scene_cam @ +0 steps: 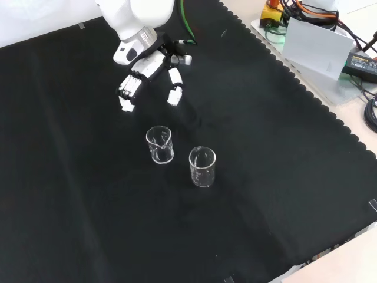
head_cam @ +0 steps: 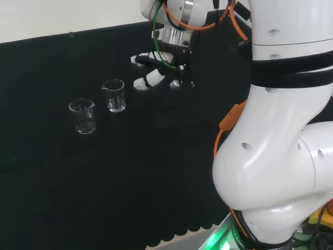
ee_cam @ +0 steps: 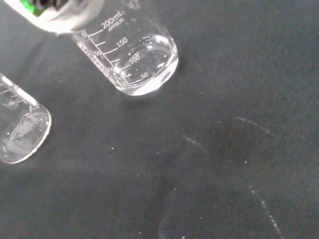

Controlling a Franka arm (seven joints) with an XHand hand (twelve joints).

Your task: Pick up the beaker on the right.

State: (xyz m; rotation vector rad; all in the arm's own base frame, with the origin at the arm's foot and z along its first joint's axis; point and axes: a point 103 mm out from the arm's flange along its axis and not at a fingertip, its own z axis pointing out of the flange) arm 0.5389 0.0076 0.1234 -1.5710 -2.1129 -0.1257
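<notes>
Beakers stand upright on the black cloth [head_cam: 47, 182], two of them, as you read the head view from the left: first the left beaker [head_cam: 83, 115], then, just beside it and a little farther back, the right beaker [head_cam: 114, 95]. Right of that you see the hand [head_cam: 156, 73], hanging above the cloth with its fingers [scene_cam: 126, 94] relaxed and spread, pointing down, empty, apart from both glasses.

Graduations 200mL, 150, 100, 50 on the beaker [ee_cam: 134, 59].
</notes>
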